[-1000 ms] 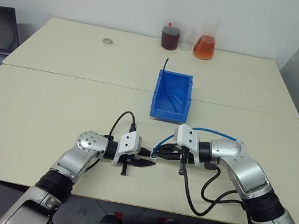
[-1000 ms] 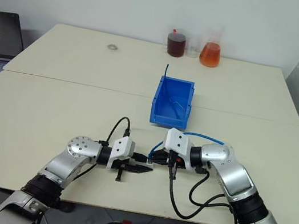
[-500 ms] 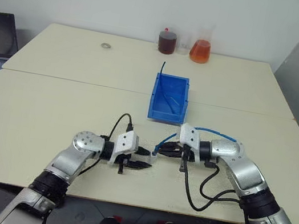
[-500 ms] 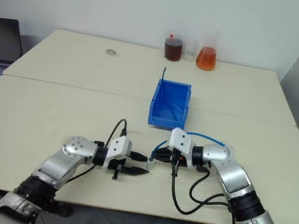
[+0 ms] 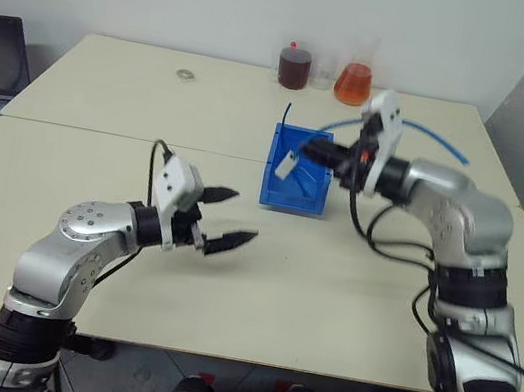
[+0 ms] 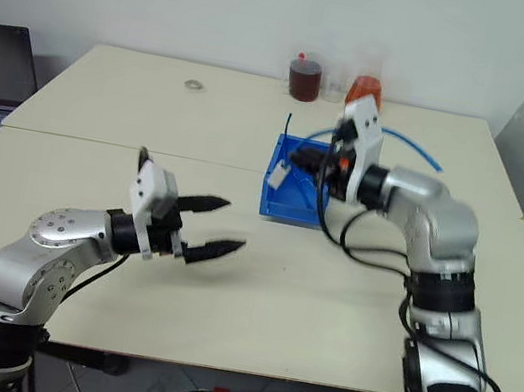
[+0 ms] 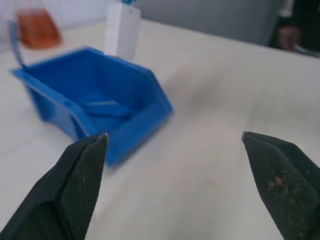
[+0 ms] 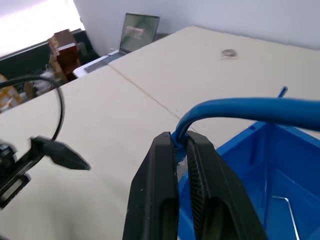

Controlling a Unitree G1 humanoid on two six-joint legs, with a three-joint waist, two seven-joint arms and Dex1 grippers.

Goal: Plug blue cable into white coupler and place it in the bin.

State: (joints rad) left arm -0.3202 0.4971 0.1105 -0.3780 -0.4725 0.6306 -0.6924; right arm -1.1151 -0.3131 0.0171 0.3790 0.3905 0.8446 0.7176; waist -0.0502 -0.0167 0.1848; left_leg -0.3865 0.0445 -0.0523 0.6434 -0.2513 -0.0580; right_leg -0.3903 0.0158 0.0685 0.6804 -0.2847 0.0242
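A: The bin sits mid-table; why is the right gripper above it?

B: It pinches the blue cable, so the white coupler dangles over the opening. The left gripper is spread wide, empty.

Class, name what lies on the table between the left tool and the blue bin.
Nothing: bare table separates the open left tool from the bin, seen in the left eye view.
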